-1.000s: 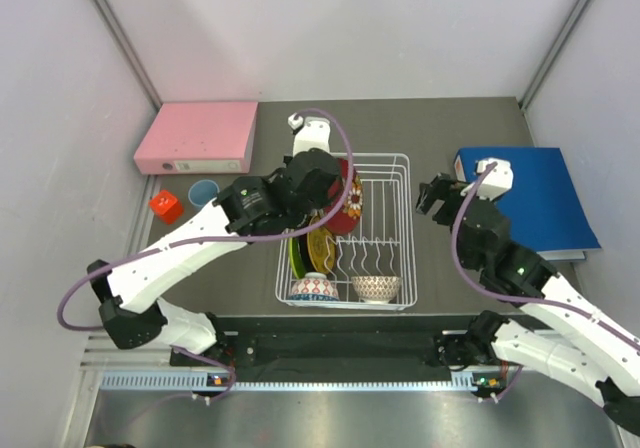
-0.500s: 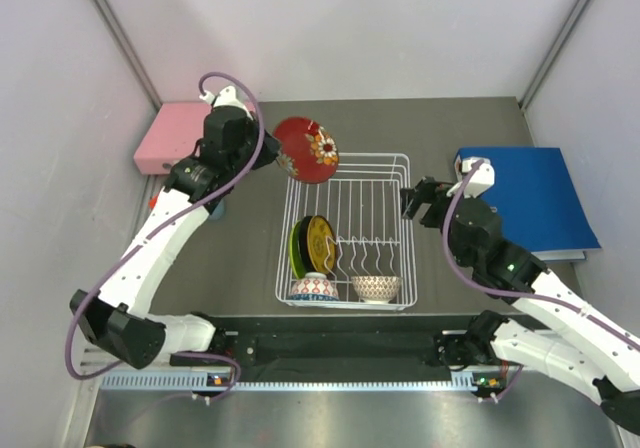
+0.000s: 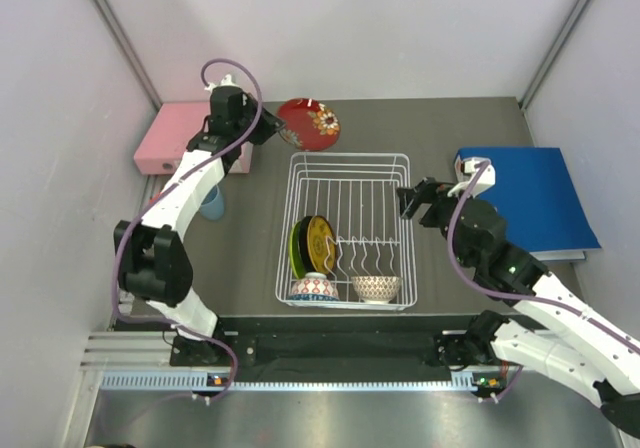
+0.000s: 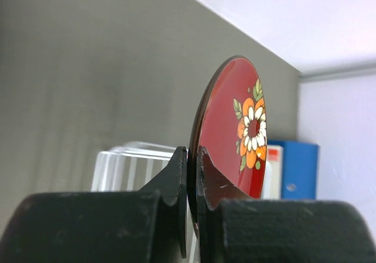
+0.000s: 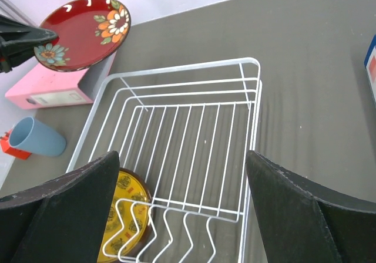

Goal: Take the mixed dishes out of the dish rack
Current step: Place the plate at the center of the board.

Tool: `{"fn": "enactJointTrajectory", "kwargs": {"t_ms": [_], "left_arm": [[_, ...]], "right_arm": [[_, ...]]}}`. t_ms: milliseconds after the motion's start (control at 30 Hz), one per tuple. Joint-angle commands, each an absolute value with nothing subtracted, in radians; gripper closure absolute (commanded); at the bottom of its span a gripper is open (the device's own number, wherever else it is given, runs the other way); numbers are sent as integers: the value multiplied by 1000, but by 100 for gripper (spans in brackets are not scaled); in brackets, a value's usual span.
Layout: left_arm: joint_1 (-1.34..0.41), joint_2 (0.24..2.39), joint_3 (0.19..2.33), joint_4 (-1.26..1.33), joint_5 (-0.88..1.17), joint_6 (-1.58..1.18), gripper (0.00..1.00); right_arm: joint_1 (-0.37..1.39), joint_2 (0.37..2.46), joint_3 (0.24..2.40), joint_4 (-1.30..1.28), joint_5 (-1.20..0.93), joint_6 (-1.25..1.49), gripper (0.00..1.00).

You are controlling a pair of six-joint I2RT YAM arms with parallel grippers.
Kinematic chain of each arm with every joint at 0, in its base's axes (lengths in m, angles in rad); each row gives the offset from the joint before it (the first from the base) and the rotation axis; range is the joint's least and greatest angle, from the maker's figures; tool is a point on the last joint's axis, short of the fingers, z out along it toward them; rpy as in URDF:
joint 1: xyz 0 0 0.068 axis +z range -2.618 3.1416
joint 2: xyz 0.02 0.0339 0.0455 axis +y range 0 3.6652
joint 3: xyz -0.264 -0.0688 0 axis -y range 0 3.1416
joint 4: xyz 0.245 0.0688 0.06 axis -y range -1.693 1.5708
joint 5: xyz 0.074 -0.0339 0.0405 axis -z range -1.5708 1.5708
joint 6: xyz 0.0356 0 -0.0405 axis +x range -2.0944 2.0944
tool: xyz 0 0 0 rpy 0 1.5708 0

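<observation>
Gloss marks the round dark red plate (image 3: 309,125), painted with orange-and-white flowers, its rim pinched tight in the left gripper (image 4: 192,175) beyond the white wire dish rack (image 3: 348,155); the right gripper (image 5: 181,157) gapes wide, empty.

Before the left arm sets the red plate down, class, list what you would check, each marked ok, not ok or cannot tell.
1. Grip: left gripper shut on the red plate at its rim: ok.
2. Clearance: red plate beyond the rack, apart from it: ok.
3. Landing spot: table under the red plate free: cannot tell, the plate hides it.
4. Other arm: right gripper open, holding nothing: ok.
5. Unloading finished: not ok; yellow plate, green plate, blue bowl and beige bowl sit in the rack.
</observation>
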State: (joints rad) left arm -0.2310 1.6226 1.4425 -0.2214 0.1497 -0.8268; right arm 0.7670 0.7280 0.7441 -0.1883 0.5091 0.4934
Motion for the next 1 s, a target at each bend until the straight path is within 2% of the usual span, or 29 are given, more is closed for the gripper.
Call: {"fn": "enactJointTrajectory", "kwargs": {"t_ms": [0, 300, 467, 633, 767, 900, 967], "left_arm": [[-166, 1649, 1509, -90, 161, -844, 100], [-89, 1805, 1589, -26, 255, -906, 100], [-87, 1773, 1551, -15, 259, -891, 100], [-87, 1593, 1477, -173, 123, -767, 100], [-92, 1363, 1274, -267, -45, -768, 100], [-144, 1122, 1175, -396, -198, -729, 100], [-153, 1080, 1155, -437, -241, -704, 100]], "right_arm": [[753, 707, 719, -141, 494, 492, 12], [749, 745, 704, -110, 453, 492, 12], [746, 733, 690, -115, 465, 491, 12], [745, 745, 680, -104, 465, 497, 12], [741, 768, 666, -84, 450, 500, 12], [741, 788, 664, -65, 414, 508, 13], [741, 796, 658, -48, 394, 509, 13]]}}
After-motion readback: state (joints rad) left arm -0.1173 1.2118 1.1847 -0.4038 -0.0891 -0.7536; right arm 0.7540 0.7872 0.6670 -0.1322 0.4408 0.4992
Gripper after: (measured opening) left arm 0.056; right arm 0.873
